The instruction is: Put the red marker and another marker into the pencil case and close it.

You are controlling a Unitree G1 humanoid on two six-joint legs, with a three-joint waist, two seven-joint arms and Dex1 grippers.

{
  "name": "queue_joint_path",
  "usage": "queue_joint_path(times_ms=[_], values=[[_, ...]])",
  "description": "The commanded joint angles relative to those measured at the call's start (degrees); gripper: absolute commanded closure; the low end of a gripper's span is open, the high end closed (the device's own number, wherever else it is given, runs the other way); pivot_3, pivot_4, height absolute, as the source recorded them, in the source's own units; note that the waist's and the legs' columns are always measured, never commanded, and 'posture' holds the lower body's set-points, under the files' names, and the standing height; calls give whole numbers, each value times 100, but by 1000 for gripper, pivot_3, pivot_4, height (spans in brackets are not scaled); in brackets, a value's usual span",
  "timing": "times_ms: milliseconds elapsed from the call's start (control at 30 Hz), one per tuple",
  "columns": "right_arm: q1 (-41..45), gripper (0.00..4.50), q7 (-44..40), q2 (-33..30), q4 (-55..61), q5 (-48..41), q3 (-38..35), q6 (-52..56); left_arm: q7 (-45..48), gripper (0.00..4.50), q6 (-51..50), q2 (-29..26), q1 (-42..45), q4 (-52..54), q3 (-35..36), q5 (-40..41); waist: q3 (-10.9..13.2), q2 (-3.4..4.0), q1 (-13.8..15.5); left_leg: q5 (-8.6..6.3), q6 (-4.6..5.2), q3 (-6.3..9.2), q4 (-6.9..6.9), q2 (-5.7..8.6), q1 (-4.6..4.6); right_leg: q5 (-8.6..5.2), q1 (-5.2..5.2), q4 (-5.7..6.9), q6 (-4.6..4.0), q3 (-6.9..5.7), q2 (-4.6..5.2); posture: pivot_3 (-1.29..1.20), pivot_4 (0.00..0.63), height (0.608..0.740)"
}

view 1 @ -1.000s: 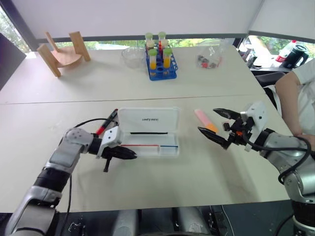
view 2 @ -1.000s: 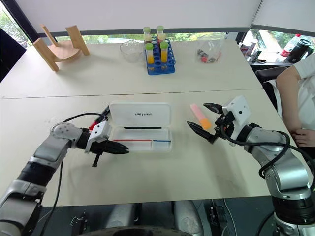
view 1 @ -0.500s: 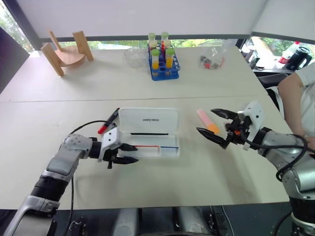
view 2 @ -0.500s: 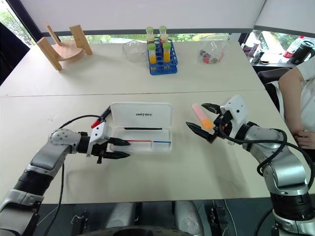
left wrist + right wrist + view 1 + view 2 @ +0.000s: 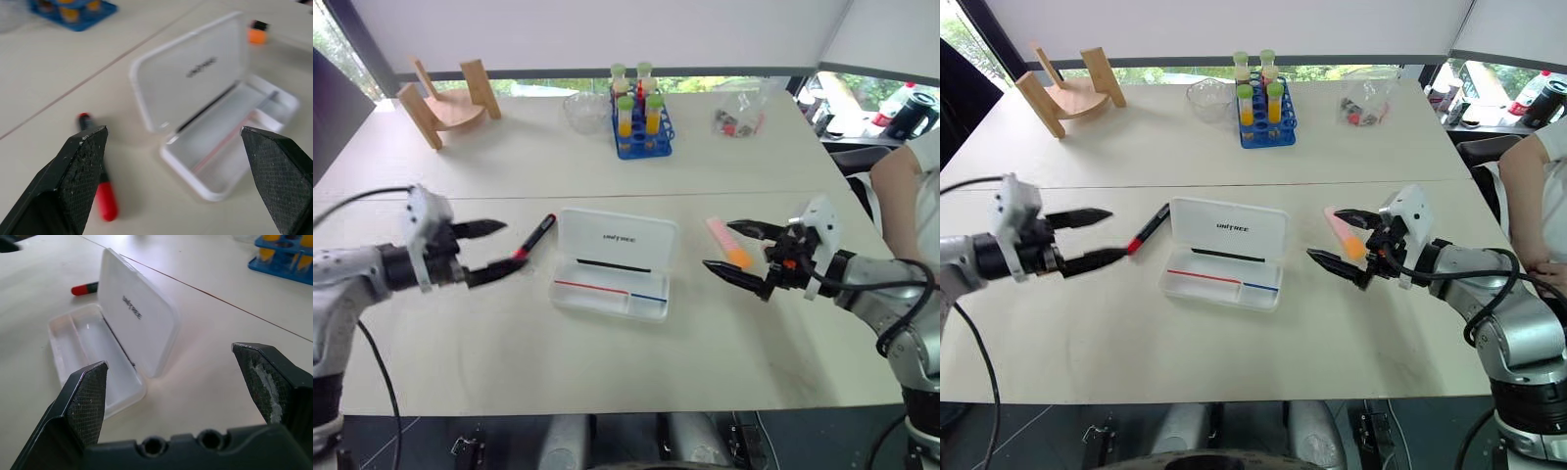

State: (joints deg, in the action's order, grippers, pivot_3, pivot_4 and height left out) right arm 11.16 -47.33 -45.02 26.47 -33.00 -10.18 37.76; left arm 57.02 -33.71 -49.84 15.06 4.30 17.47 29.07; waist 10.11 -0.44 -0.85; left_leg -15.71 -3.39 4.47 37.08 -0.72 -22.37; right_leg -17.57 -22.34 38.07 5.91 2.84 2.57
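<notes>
While head views show the pink highlighter [image 5: 1343, 234], wrist views miss it.

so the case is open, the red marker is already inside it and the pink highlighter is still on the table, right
Not quite: the red marker lies on the table beside the open case, not inside it, as the right eye view shows. The pink highlighter is still on the table.

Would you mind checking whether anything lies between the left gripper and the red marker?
Nothing visible does. The open left gripper hovers just left of the red marker, which lies on bare table beside the open pencil case.
</notes>
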Motion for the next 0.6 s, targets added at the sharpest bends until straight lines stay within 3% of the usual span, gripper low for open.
queue_joint_path(times_ms=[33,333,433,600], values=[[171,0,56,-53,194,-88,-110,-25,-352,54,521,248,446,-916,-552,-656,0,-1,9,0,0,-1,0,0,-1,0,-1,0,0,0,0,0,150,740],[157,0,167,-80,300,-92,-206,11,-455,54,1737,1214,1687,-3937,-1681,-1805,1,-5,10,1,-1,-1,0,3,-9,0,-9,1,0,-2,0,0,150,740],[89,0,232,-87,370,-109,-272,41,-334,844,2049,1241,1769,-4321,-1689,-1902,-4,3,9,1,-1,-1,2,3,1,1,1,4,1,-1,2,0,150,740],[-29,0,304,-81,458,-117,-330,60,35,3218,2076,1027,1671,-4110,-1455,-1681,-4,3,1,1,-2,-1,3,3,1,1,2,5,1,-1,2,0,150,740]])
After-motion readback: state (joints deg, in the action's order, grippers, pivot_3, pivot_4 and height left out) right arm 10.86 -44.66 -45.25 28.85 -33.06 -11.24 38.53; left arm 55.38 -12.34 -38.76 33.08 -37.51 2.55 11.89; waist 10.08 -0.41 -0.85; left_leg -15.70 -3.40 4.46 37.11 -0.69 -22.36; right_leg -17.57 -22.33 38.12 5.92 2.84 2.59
